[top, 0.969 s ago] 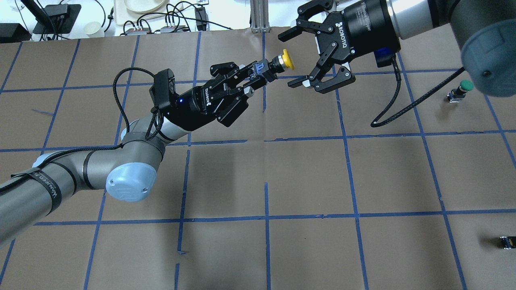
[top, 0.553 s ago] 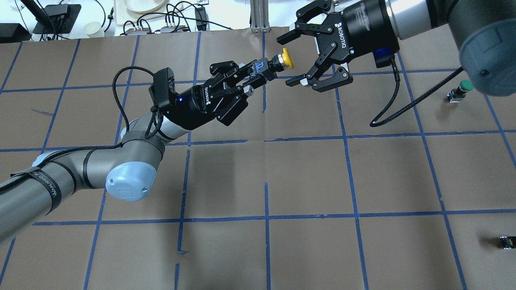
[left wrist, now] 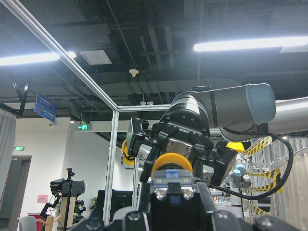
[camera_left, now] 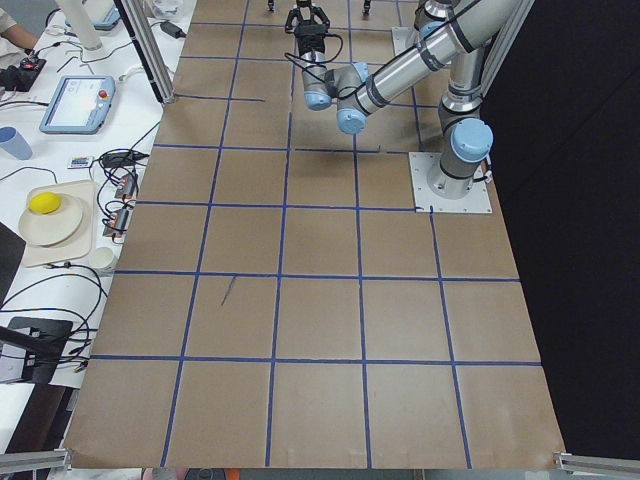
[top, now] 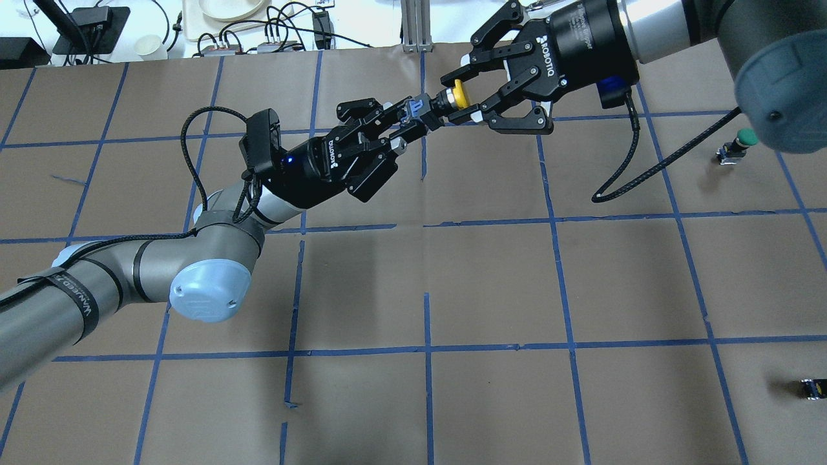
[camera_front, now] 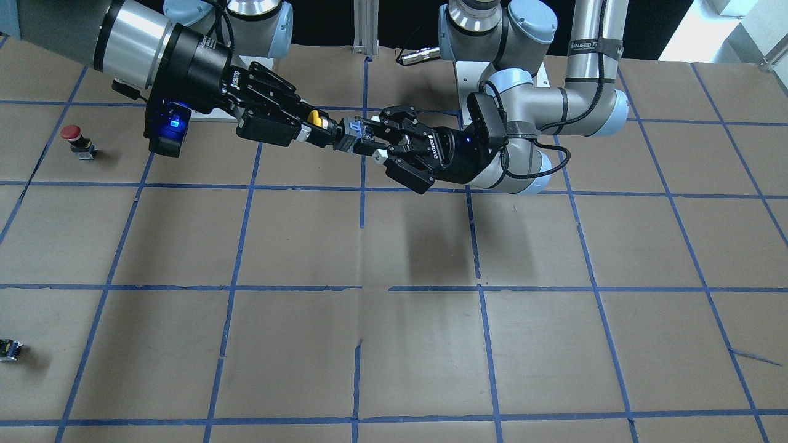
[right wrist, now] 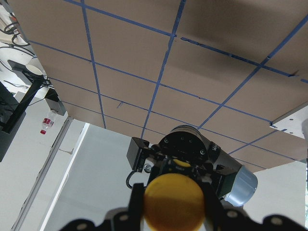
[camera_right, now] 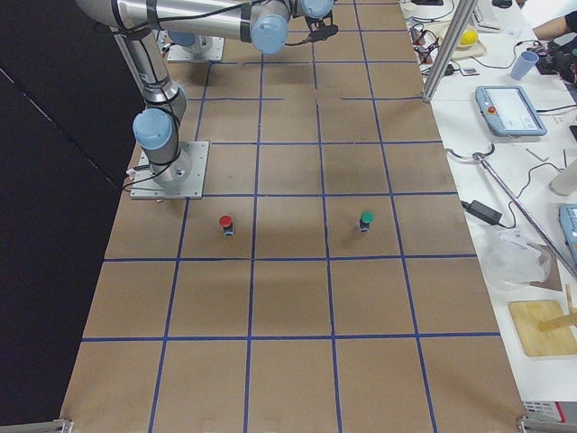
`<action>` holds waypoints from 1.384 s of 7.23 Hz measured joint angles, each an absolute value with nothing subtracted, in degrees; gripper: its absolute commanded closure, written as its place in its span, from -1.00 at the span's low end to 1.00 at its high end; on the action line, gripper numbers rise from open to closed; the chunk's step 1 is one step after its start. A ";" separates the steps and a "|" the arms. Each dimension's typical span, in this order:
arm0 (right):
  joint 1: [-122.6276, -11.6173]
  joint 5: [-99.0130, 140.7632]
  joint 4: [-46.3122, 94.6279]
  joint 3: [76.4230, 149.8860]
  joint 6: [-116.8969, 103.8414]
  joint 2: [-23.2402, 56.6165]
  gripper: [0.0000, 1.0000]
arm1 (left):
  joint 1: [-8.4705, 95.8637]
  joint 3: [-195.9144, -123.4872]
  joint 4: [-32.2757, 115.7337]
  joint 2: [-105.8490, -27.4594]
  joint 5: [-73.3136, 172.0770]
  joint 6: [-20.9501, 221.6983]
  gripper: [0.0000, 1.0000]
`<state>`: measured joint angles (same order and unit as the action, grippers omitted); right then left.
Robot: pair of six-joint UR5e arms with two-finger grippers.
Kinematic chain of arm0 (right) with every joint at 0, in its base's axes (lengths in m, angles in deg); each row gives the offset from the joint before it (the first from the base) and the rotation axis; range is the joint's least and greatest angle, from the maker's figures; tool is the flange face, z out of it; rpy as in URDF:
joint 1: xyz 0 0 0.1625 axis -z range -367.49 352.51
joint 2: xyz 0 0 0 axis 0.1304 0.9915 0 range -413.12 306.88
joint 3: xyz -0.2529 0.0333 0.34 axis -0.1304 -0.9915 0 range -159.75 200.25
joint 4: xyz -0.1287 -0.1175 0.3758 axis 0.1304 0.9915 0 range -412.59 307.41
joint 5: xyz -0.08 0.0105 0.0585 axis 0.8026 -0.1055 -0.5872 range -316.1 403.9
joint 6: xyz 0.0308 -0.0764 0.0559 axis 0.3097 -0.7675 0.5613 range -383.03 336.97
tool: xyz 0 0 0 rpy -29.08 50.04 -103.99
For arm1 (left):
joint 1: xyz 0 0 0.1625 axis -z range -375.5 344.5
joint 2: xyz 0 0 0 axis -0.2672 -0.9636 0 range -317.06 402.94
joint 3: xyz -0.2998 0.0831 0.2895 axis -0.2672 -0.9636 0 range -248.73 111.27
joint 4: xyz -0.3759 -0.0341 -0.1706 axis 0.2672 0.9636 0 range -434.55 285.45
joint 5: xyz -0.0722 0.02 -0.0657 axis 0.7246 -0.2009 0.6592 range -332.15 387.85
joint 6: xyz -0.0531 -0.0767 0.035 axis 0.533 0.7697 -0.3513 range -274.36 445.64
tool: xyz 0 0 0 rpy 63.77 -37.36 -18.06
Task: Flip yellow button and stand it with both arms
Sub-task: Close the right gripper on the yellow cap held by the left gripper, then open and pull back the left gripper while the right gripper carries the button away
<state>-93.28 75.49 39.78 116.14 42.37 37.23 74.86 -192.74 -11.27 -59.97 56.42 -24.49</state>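
Note:
The yellow button (top: pixel 460 95) is held in the air, tilted up, cap toward the right arm. My left gripper (top: pixel 413 119) is shut on its black-and-grey body; it also shows in the front-facing view (camera_front: pixel 363 138). My right gripper (top: pixel 459 98) has its two fingers at opposite sides of the yellow cap and seems to touch it. The right wrist view shows the cap (right wrist: pixel 174 202) between two fingers (right wrist: pixel 136 202). The left wrist view shows the cap (left wrist: pixel 172 161) with the right gripper behind it. In the front-facing view the cap (camera_front: pixel 314 118) sits inside the right gripper (camera_front: pixel 311 126).
A green-capped button (top: pixel 746 137) stands at the table's right. A red-capped button (camera_front: pixel 71 132) stands on the right arm's side. The brown table (top: pixel 491 284) has blue tape lines.
My right gripper has moved left onto the yellow cap and its fingers have closed in around it. The left gripper has kept its hold and stayed in place.

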 measured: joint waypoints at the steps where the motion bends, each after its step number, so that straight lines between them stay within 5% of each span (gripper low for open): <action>1: -93.27 75.47 39.78 116.14 42.36 37.24 0.71 | 74.86 -192.74 -11.27 -59.98 56.38 -24.09 -0.99; 6: -92.52 75.92 39.81 115.92 42.30 37.15 0.84 | 74.90 -191.45 -12.28 -58.68 50.02 -16.17 -0.99; 10: -86.81 82.85 40.45 114.54 39.37 37.35 0.84 | 73.76 -178.07 -21.99 -59.36 17.89 6.63 -0.99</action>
<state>-86.81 82.85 40.45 114.54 39.37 37.35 73.76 -178.07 -21.99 -59.36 17.89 6.63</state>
